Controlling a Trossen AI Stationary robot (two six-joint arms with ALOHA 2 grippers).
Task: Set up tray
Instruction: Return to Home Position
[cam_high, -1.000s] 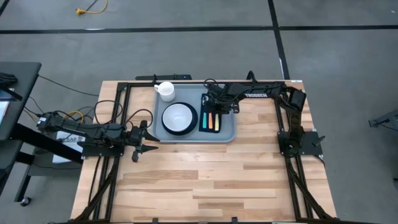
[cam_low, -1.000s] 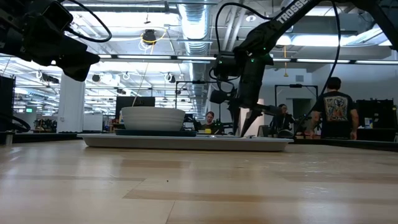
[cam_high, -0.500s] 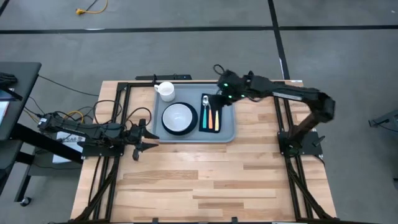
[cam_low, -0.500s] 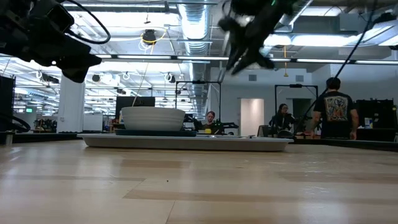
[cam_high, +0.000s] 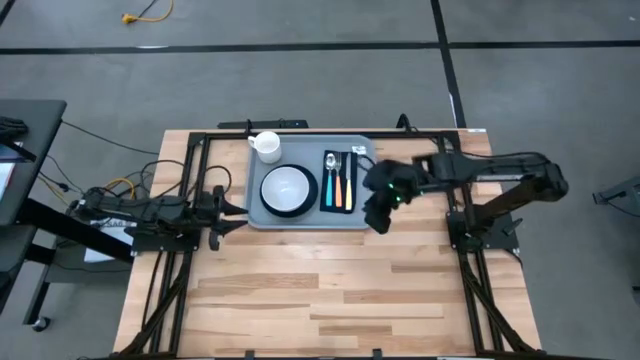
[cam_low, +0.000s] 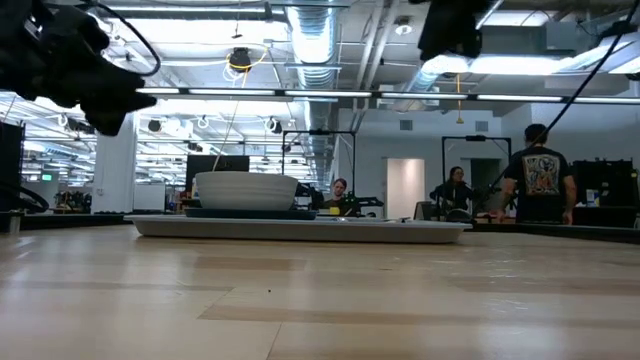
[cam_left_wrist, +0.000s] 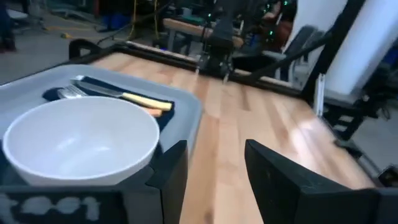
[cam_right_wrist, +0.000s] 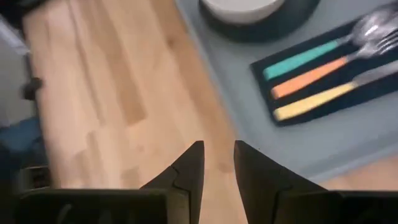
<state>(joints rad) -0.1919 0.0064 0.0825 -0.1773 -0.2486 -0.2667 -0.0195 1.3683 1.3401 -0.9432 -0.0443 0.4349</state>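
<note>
Smooth, round-cornered plastic tray is lying at far edge of plank table, right gripper hovering at its right rim, left gripper flanking left rim, both parted, empty.

Tray light grey-blue; napkin dark navy; spoon handle teal, fork orange, knife yellow; bowl, mug white; plate dark; bench pale plank-striped wood.
</note>
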